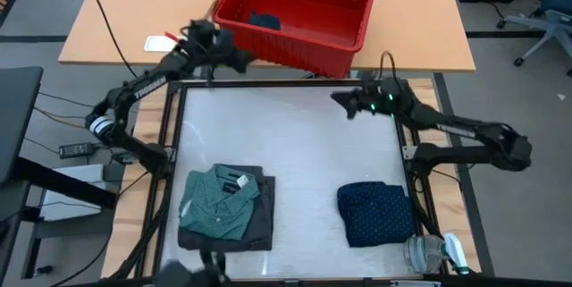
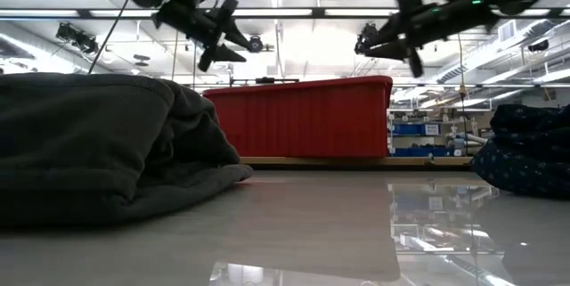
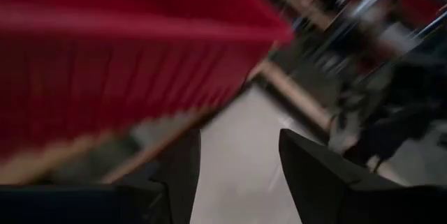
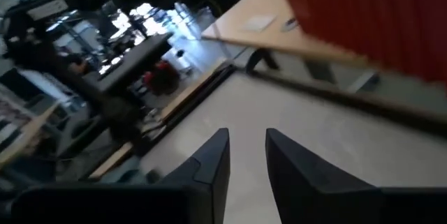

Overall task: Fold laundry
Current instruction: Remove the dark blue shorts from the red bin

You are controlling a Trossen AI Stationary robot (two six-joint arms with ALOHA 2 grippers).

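Note:
A teal-green dotted collared shirt (image 1: 217, 199) lies folded on a charcoal grey piece (image 1: 257, 220) at the table's near left; in the low view the grey piece (image 2: 98, 143) fills the left. A folded navy dotted piece (image 1: 376, 213) lies at the near right. A dark piece (image 1: 265, 21) rests inside the red basket (image 1: 349, 1) beyond the far edge. My left gripper (image 1: 241, 60) hangs open in the air by the basket's near left corner, nothing between its fingers (image 3: 241, 147). My right gripper (image 1: 342, 101) hovers open above the table's far right, fingers (image 4: 248, 144) bare.
The white table top (image 1: 295, 144) lies bare between the two folded piles and the far edge. A clear plastic bottle (image 1: 429, 253) lies off the near right corner. A small white item (image 1: 161, 43) sits on the wooden table (image 1: 125, 28) behind.

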